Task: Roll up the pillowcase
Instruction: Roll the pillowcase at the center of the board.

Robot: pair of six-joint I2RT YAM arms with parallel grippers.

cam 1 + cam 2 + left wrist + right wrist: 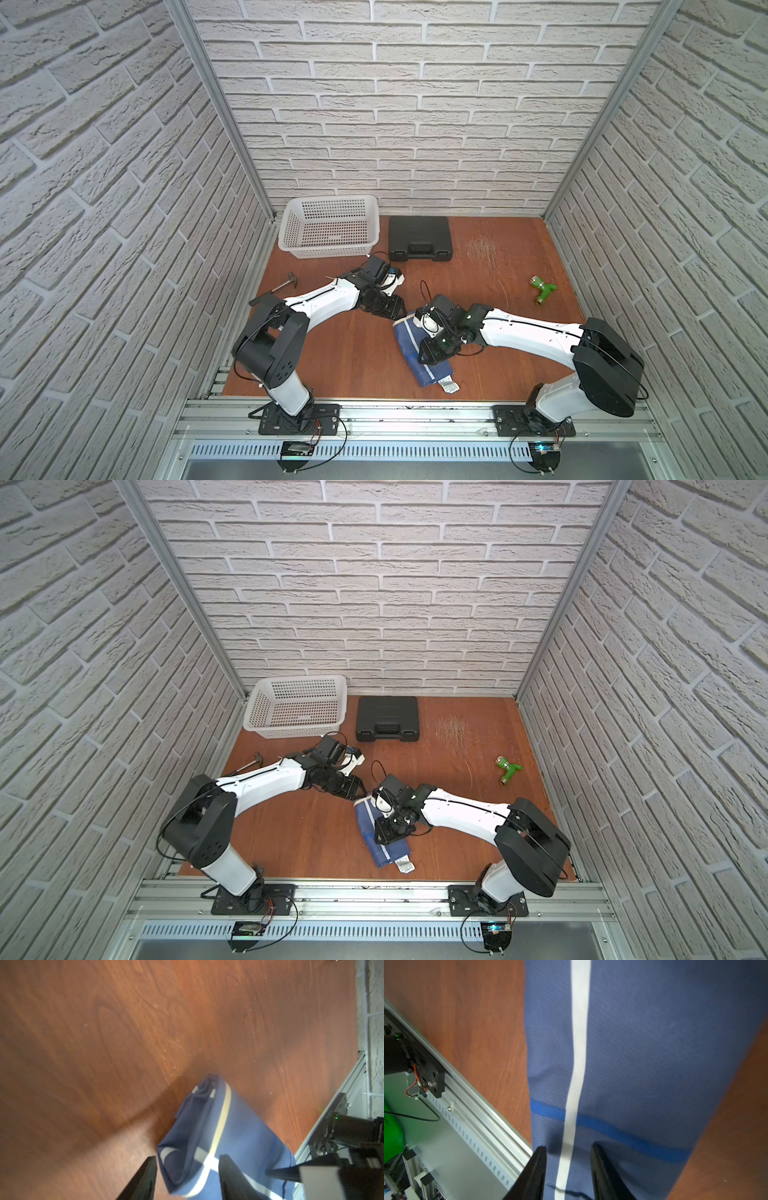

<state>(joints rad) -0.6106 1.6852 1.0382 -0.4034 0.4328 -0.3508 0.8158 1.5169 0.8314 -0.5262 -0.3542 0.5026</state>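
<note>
Left arm reaches inward from its base across the worktop (349, 357), forearm low, wrist bent down. Left pincer (187, 1159) sits at the far end of the pillowcase (434, 374). Jaws stand apart astride the layered cloth end, one finger just beside the fold edge, the other over cloth. Not pinching.

Right arm comes in from the opposite side, forearm stretched inward, wrist tipped down over the bundle's middle. Right pincer (566, 1147) is released: jaws apart, tips down at flat cloth, a white stripe running between them.

Pillowcase: narrow navy bundle on the worktop, centre-front, lying slantwise from between the two wrists toward the front rail (415, 409). White care tag (450, 387) at its near end, close to the worktop's front edge.

Open room: bare board on both sides of the bundle. White basket (328, 226) and black case (419, 239) stand by the back wall, hammer (276, 286) near the left edge, green fitting (542, 286) to the right. All are well apart from the cloth.
</note>
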